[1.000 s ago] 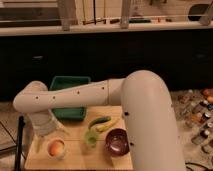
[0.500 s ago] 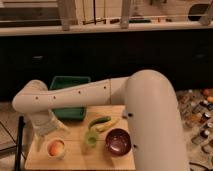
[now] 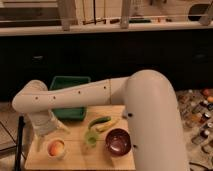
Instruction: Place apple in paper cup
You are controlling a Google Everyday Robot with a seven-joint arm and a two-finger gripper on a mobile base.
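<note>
One high, close view over the arm (image 3: pixel 150 110), down onto the table (image 3: pixel 80 159), gripper (image 3: pixel 48 130) at lower left of the frame.

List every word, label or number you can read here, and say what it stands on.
None can be read.
The apple, paper cup, green bin and maroon bowl show no print.
The small items at right are too small to read.
The gripper hangs just above the paper cup.

The gripper (image 3: pixel 46 129) hangs over the surface's (image 3: pixel 75 156) left front, just behind the paper cup (image 3: pixel 56 150) holding the apple (image 3: pixel 56 146). Bare wood separates that cup from the pale green cup (image 3: pixel 90 139). The vegetables (image 3: pixel 102 122), maroon bowl (image 3: pixel 118 142) and green bin (image 3: pixel 67 113) crowd the right and rear, and the arm (image 3: pixel 75 94) spans overhead.
</note>
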